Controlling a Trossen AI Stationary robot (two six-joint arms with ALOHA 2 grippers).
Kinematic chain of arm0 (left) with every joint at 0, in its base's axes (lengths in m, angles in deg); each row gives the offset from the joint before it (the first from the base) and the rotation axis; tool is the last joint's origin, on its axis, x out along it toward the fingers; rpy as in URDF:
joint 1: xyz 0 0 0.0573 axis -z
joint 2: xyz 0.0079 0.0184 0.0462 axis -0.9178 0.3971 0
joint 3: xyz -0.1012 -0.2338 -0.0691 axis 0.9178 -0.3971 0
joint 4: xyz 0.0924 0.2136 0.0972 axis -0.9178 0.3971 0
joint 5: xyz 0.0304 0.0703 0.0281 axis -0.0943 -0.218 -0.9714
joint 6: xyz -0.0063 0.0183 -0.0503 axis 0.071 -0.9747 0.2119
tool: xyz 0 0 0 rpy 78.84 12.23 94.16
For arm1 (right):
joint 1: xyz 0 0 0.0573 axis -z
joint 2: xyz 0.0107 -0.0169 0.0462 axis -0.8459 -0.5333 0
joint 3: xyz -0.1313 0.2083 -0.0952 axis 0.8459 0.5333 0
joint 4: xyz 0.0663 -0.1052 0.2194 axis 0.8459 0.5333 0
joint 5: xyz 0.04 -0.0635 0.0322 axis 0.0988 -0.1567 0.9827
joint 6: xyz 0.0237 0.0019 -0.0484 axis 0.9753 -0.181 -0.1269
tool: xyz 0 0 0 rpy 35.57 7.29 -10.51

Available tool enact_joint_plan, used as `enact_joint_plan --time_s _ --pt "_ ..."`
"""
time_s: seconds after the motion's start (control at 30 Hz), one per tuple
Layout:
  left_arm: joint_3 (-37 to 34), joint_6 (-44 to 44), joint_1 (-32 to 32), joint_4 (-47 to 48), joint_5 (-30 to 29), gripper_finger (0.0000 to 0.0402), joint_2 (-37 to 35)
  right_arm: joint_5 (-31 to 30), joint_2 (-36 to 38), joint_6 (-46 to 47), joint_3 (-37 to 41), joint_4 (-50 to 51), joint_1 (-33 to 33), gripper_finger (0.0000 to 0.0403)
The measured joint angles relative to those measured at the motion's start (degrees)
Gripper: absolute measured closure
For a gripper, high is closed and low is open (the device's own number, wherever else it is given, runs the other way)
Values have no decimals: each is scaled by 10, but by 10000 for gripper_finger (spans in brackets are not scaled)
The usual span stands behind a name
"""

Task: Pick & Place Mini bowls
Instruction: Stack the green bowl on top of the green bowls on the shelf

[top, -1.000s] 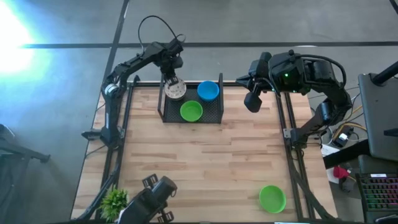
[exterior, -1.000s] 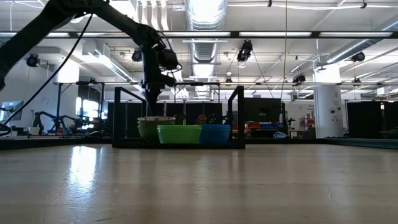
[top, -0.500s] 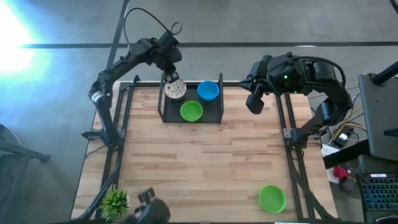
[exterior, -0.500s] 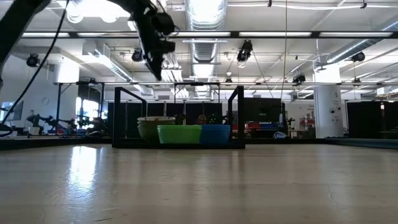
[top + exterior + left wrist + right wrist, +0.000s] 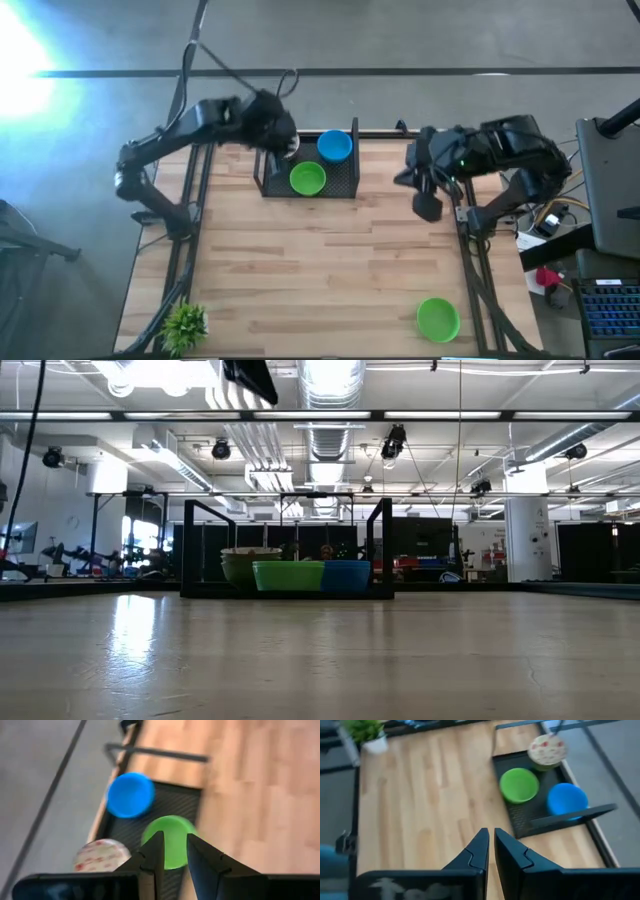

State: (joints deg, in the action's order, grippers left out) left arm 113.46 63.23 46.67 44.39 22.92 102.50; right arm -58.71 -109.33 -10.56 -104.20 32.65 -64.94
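tray point(image 5: 280, 188): black wire-mesh tray at the far edge of the wooden table point(image 5: 320, 270), its raised sides keeping the collected bowls together.
blue bowl point(image 5: 335, 146): upright in the tray's far right part, just beside the green one.
green bowl in tray point(image 5: 307, 179): upright in the tray's near middle, touching or almost touching the blue bowl in the low view.
speckled bowl point(image 5: 102, 855): in the tray's far left part; from above the left arm covers it. in the low view its rim stands higher than its neighbours, so it looks stacked on another bowl; i cannot tell on how many.
loose green bowl point(image 5: 437, 319): alone near the table's near right corner, well apart from the tray, touched by nothing. judged the only bowl not yet placed.
left gripper point(image 5: 173, 851): raised above the tray's left end, fingers a little apart with nothing between them; its wrist view looks down on the three tray bowls. judged clear of the load.
right gripper point(image 5: 491, 847): over the right edge of the table, beside the tray, fingers together and empty, pointed across the boards.
potted plant point(image 5: 184, 324): near left corner, not part of the job.
next step, judged: the right arm is on the loose bowl's side, so it suits the pick; its fingers must part first, then grip the rim.
risk, judged: a thin rim grip may let the shallow bowl tilt on the carry to the tray.
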Motion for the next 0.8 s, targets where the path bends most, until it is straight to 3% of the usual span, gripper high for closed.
enact_joint_plan --time_s 0.23,0.6,0.8 --pt "-82 103 144 -83 -45 322 -60 0 33 20 72 0 -93 376" --pt "-190 257 354 -221 -234 322 -85 2 129 24 246 -1 -229 376" --pt "-241 328 431 -324 -298 322 -85 19 161 44 340 -8 -292 376"
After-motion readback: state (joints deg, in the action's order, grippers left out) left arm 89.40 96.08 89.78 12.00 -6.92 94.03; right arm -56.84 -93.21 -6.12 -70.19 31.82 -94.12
